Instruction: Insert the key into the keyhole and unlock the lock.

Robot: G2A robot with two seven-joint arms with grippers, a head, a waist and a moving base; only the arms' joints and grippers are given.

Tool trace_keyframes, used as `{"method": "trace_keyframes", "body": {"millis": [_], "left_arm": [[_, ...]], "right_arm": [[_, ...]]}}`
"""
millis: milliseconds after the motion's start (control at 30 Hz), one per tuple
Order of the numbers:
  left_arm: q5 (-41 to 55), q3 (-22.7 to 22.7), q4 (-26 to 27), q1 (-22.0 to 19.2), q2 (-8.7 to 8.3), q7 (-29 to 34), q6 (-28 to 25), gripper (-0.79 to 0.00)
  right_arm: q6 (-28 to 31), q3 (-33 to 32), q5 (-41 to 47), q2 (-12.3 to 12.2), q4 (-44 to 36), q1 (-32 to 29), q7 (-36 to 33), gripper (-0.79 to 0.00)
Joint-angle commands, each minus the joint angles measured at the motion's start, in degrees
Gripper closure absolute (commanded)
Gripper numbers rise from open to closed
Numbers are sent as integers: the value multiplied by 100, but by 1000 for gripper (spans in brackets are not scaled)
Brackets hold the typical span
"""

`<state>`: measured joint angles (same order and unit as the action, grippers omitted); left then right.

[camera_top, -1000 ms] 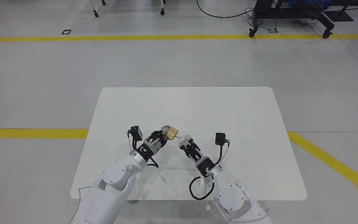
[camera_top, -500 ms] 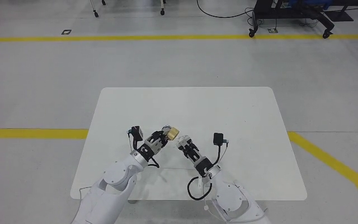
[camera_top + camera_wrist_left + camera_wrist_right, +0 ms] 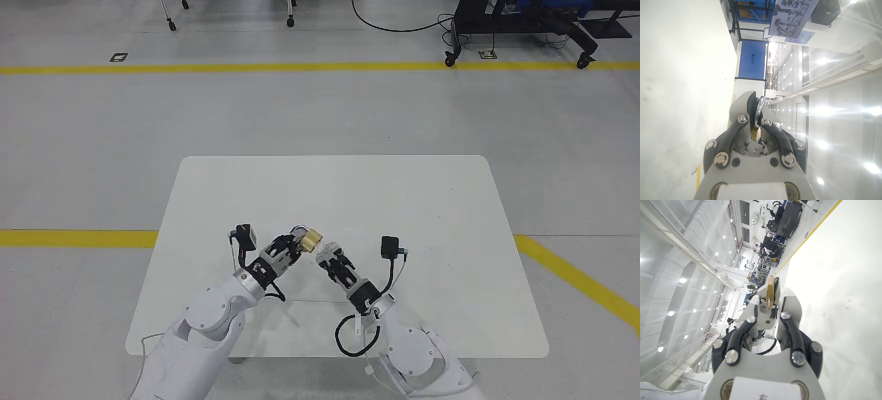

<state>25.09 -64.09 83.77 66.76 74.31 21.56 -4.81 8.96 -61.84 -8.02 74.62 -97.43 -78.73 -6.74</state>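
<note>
Watching this bit makes me nervous tbh. The brass lock [image 3: 311,239] is up in the air at the lower middle of the top view, off the bench [image 3: 430,190]. The key [image 3: 769,304] is lined up nose-first on the keyhole [image 3: 769,298] in the lock's bottom end. The tip looks to be in, as nothing else is holding the key up.

What I reckon could go wrong: the lock is held mid-air, so nothing solid backs the lock. If the key goes in further a bit off-angle, it'll catch inside the hole. Then the push just swings the lock round on its shackle [image 3: 760,105], because that thin silver loop looks like the main thing being pinched. Same story at the turn: the twist could rotate the whole lock instead of the cylinder, or the key could slip in its grip. A drop onto the bench means starting over.

Pose: the left claw [image 3: 293,244] is clenched on the lock, coming in from the lower left of the top view. The right claw [image 3: 327,257] is open at the key, coming from the lower right. The forearms make a shallow V, tips nearly meeting.
</note>
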Motion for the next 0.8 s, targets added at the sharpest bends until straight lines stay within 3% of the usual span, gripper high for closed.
{"method": "trace_keyframes", "body": {"millis": [0, 133, 467, 567, 600, 633, 700, 767], "left_arm": [[44, -87, -22, 10, -8, 36, -38, 0], [477, -226, -115, 18, -7, 230, 57, 0], [477, -226, -115, 18, -7, 230, 57, 0], [48, -264, -55, 56, -16, -108, -142, 0], [-275, -264, -25, 76, -19, -345, -314, 0], [-762, -265, 7, 94, -24, -683, -524, 0], [-2241, -198, 111, 169, -38, -1609, -858, 0], [-3131, -30, 277, 316, -16, -2298, -995, 0]], "right_arm": [[131, -93, 67, -16, -53, -74, -70, -785], [467, -369, 215, -62, -157, -254, -193, -785], [467, -369, 215, -62, -157, -254, -193, -785], [468, -385, 135, -74, -180, -278, -308, -785], [508, -413, 91, -83, -205, -298, -358, -640], [571, -452, 69, -91, -232, -333, -368, -336], [718, -518, 48, -104, -278, -425, -352, 0], [816, -562, -14, -118, -312, -481, -408, 0]]}}
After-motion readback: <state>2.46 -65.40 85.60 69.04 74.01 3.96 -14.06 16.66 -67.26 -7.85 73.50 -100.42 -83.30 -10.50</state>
